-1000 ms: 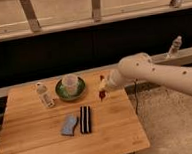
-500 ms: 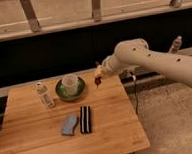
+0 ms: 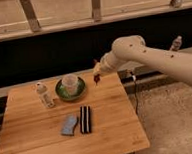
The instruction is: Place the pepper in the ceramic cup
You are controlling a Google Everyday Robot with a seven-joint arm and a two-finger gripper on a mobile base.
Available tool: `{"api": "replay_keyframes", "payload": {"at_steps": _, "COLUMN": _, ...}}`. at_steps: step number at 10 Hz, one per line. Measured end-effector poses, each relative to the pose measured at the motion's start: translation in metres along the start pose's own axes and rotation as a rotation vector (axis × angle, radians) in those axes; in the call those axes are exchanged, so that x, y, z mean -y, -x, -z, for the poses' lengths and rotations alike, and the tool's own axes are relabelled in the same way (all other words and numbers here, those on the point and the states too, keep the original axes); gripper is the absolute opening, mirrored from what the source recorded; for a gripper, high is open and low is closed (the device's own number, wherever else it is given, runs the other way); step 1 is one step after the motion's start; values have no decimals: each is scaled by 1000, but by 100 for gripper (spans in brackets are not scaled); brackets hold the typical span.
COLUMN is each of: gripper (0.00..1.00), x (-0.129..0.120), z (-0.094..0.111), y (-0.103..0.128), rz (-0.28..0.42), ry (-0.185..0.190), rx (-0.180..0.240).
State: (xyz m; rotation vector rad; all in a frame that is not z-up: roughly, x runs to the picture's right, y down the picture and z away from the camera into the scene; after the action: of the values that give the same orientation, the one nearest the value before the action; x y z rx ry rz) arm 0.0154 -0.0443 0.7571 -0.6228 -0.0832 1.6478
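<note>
The pepper point(image 3: 96, 78), small and dark red, hangs point-down from my gripper point(image 3: 96, 71), which is shut on it above the table's back edge. The gripper is to the right of the ceramic cup point(image 3: 70, 83) and a little higher than its rim. That pale cup stands upright on a green round plate point(image 3: 60, 94) at the back of the wooden table point(image 3: 39, 136). My white arm point(image 3: 153, 57) reaches in from the right.
A small clear bottle point(image 3: 43, 94) stands left of the plate. A black-and-white striped block point(image 3: 85, 119) and a blue-grey piece point(image 3: 69, 124) lie mid-table. A dark wall runs behind the table, and bare floor lies to the right.
The gripper with the pepper has risen off the table and moved left and back, toward the cup. The other things stayed put.
</note>
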Motion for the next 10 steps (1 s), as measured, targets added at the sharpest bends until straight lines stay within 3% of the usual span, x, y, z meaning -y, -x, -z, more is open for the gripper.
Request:
{"api": "replay_keyframes", "payload": {"at_steps": 3, "gripper": 0, "x": -35, "z": -18, "y": 25, "rz": 65, "ry": 37, "rx": -4}}
{"api": "replay_keyframes", "payload": {"at_steps": 7, "gripper": 0, "x": -37, "z": -35, "y": 32, "rz": 82, "ry": 177, "rx": -10}}
{"api": "replay_keyframes", "payload": {"at_steps": 8, "gripper": 0, "x": -36, "z": -46, "y": 31, "rz": 90, "ry": 231, "rx": -12}}
{"api": "replay_keyframes", "payload": {"at_steps": 10, "gripper": 0, "x": -39, "z": -61, "y": 30, "rz": 112, "ry": 273, "rx": -26}}
